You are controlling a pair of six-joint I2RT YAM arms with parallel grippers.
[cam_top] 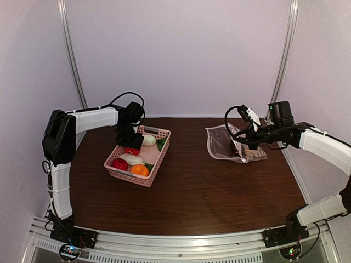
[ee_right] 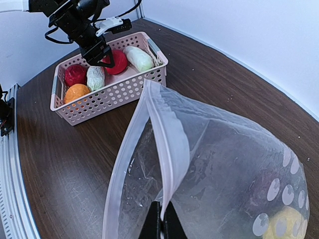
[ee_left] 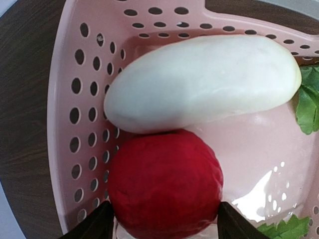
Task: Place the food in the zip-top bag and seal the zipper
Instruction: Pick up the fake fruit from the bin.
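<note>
Left pincer [cam_top: 130,143] hangs low over the far corner of the pink basket [cam_top: 127,174] in the overhead view. The right pincer [cam_top: 245,143] is at the mouth of the zip-top bag [cam_top: 222,143], well apart on the tabletop [cam_top: 197,192]. From the left wrist, its fingertips [ee_left: 94,226] stand spread either side of a red toy fruit [ee_left: 164,184] touching a white radish [ee_left: 199,82]; whether they press yet I cannot tell. Smooth, round and probably light and hard, it likely wants a hold across its widest part, or it may squirt out. From the right wrist, that pincer is clenched on the bag's lip by the zipper [ee_right: 167,149], propping the limp, crinkly film open. A dark purple piece [ee_right: 266,191] and a yellow piece [ee_right: 286,224] sit inside; an orange fruit [ee_right: 77,93], a second red fruit [ee_right: 75,74] and a pale cabbage [ee_right: 95,77] lie in the basket.
</note>
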